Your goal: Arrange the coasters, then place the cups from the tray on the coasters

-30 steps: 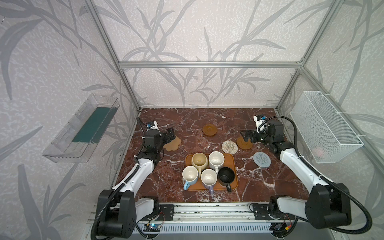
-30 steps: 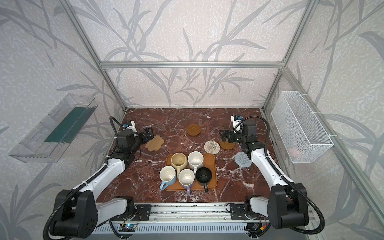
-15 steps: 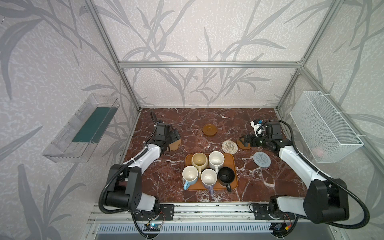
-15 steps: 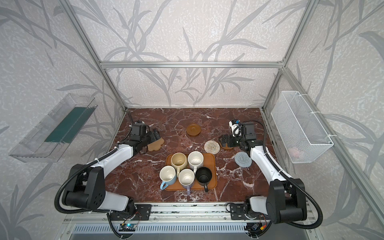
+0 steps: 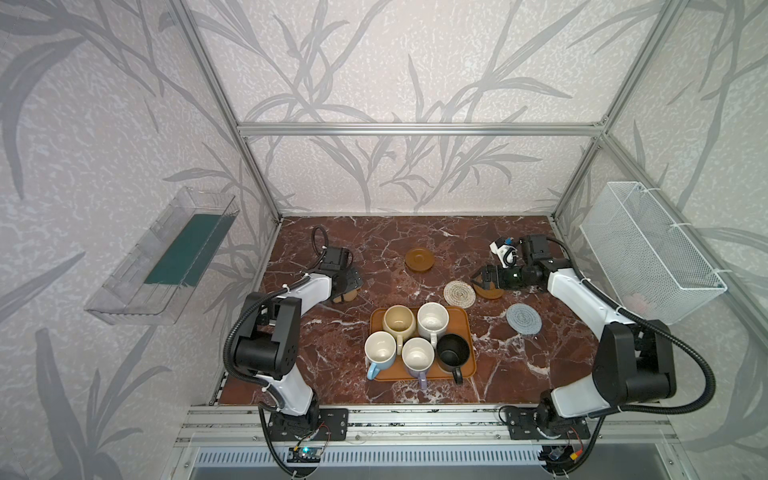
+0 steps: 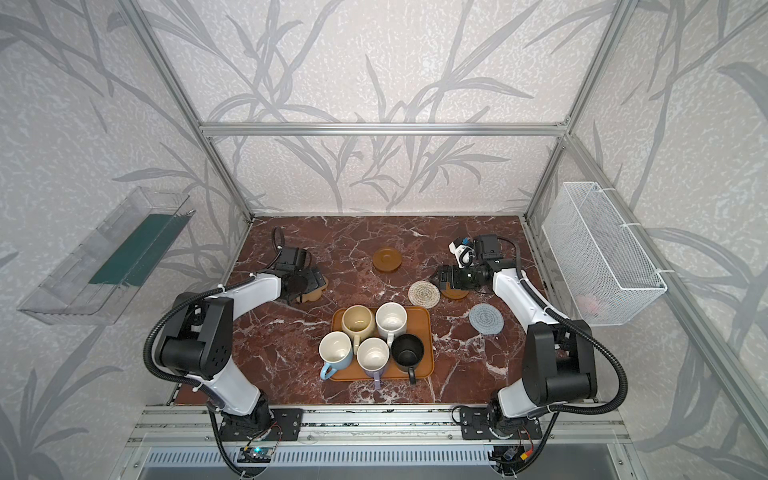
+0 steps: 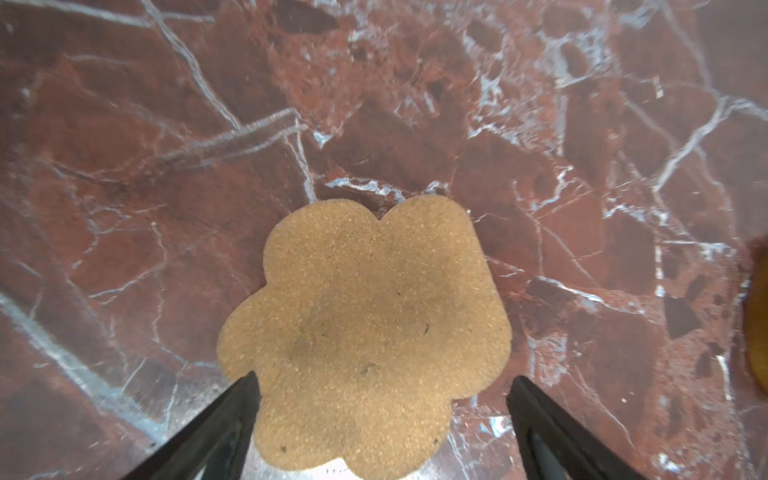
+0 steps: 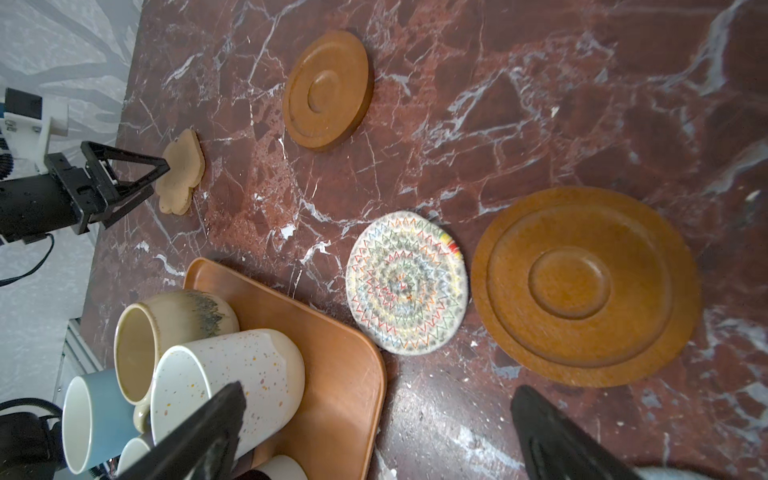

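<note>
Five cups [image 5: 432, 322] sit on the tray [image 5: 467, 318], front-centre of the worktop [image 5: 332, 353]. From the tray: grey-blue coaster [image 5: 523, 318] at 3 o'clock, woven coaster [image 5: 459, 293] at 1. Brown coaster [image 5: 492, 294] at 2, beside your right tool [image 8: 378, 388], jaws wide. Your left tool [image 7: 382, 378], also spread, straddles the cloud coaster [image 7: 365, 332] at 10. Second brown coaster [image 5: 419, 259] at 12.

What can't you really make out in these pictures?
Cloud-shaped coaster: mostly covered by the left gripper in both top views.
Grey-blue coaster: only a sliver in the right wrist view, cut off by the picture's edge.
Pink thing in the wire basket: blurred behind the mesh in both top views, cannot be identified.
</note>
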Robot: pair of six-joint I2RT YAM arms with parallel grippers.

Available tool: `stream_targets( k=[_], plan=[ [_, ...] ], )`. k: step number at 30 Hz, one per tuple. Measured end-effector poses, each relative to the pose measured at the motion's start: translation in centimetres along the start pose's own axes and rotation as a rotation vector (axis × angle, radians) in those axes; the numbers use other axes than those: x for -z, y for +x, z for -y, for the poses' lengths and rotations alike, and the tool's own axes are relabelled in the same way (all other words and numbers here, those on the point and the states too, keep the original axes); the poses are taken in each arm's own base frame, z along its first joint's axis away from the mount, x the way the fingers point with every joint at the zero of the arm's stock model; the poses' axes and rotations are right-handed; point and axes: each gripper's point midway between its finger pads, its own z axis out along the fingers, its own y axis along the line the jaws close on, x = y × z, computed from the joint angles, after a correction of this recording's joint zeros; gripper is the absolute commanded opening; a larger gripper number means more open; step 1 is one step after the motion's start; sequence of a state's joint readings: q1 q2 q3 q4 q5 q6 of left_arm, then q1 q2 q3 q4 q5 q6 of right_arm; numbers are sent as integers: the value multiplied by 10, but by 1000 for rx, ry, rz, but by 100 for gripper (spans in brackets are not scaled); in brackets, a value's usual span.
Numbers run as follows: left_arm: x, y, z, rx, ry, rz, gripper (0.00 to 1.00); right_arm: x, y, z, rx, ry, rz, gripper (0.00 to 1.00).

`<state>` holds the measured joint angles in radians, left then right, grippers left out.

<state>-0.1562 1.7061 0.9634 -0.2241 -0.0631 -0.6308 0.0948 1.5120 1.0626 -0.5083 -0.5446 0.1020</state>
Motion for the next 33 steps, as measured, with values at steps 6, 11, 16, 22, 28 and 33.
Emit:
stream_targets(
  k=[6, 11, 16, 22, 28, 33],
  plan=[
    [-11, -1, -1, -4, -31, -16, 95, 3, 3, -2, 4, 4, 4, 99],
    [-18, -10, 6, -11, -32, -13, 92, 11, 0, -4, 31, 18, 42, 99],
    [-22, -11, 8, -28, -38, -23, 90, 20, -8, -7, 83, 29, 132, 99],
    [-24, -11, 18, -72, -23, -34, 88, 35, -12, -14, 126, 24, 264, 99],
    [-23, -4, 43, -111, 21, -51, 87, 36, -21, -16, 138, 18, 289, 99],
    [-22, -3, 40, -116, -2, -62, 86, 35, -24, -16, 140, 14, 284, 99]
  ],
)
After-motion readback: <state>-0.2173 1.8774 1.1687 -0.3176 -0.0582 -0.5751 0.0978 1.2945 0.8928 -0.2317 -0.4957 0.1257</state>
